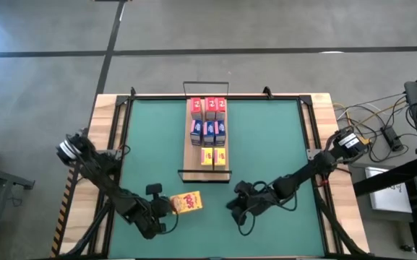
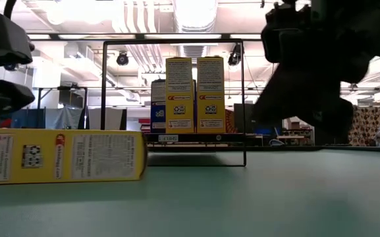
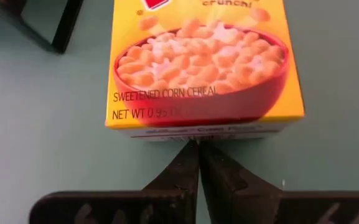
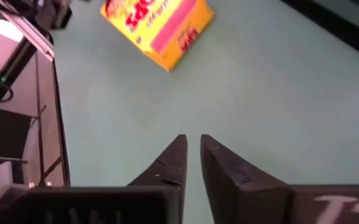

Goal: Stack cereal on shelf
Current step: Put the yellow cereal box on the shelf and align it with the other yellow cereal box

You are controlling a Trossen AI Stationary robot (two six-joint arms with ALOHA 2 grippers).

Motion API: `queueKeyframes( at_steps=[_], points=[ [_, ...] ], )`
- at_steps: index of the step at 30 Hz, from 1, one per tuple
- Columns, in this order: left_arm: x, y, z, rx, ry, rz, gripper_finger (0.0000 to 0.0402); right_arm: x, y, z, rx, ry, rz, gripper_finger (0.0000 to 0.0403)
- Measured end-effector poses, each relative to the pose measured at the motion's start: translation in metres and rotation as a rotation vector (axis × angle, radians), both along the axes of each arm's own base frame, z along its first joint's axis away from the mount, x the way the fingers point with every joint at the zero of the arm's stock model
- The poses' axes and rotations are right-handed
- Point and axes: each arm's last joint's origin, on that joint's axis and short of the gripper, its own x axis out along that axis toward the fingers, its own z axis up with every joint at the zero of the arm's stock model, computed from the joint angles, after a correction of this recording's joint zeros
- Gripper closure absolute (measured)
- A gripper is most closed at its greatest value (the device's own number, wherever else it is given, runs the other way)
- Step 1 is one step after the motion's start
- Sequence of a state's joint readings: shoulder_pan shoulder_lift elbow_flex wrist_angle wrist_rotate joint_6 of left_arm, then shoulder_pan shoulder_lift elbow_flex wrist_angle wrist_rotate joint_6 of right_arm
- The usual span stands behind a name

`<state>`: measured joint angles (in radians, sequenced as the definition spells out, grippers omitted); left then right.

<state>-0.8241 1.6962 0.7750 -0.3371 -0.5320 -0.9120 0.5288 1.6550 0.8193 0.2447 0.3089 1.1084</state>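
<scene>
1. Lying flat on the green mat, face up, one yellow cereal box is left off the shelf; its bottom end panel is seen directly ahead of the left gripper, whose fingers are pressed together with their tips at or touching that panel. Nothing is held.
2. The right gripper is seen well apart from the box, on its far side from the left gripper; a narrow slit is visible between its fingers, and nothing lies between them.
3. Judged step: the last box is being readied for pickup. A clean grasp would be helped if the jaws were opened wider than the box's thin dimension and closed across the two long side edges, squarely and near the middle, so the light cardboard is not crushed or spun.
4. Since the box lies flat, it is judged that it must be tipped upright before placement; a steadying push from the closed left fingers could serve.
5. Box appearance: yellow printed card, a red bowl of pale corn puffs, "sweetened corn cereal" lettering, a white end panel.
6. On the shelf, red, blue and two yellow boxes are seen standing in rows; the open place is beside the yellow pair.
</scene>
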Motion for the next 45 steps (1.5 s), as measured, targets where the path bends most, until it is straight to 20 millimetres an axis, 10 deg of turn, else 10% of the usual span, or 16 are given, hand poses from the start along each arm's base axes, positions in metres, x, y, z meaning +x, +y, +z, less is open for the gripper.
queueKeyframes(
  at_steps=[19, 45],
  points=[
    [0.031, -0.02, 0.019, 0.062, -0.144, -0.12, 0.0401, 0.011, -0.008, 0.009, 0.0, -0.053, -0.132, 0.0152],
    [0.036, -0.024, 0.026, 0.16, -0.191, -0.156, 0.0401, 0.042, -0.004, -0.016, -0.01, -0.053, -0.131, 0.0139]
  ],
)
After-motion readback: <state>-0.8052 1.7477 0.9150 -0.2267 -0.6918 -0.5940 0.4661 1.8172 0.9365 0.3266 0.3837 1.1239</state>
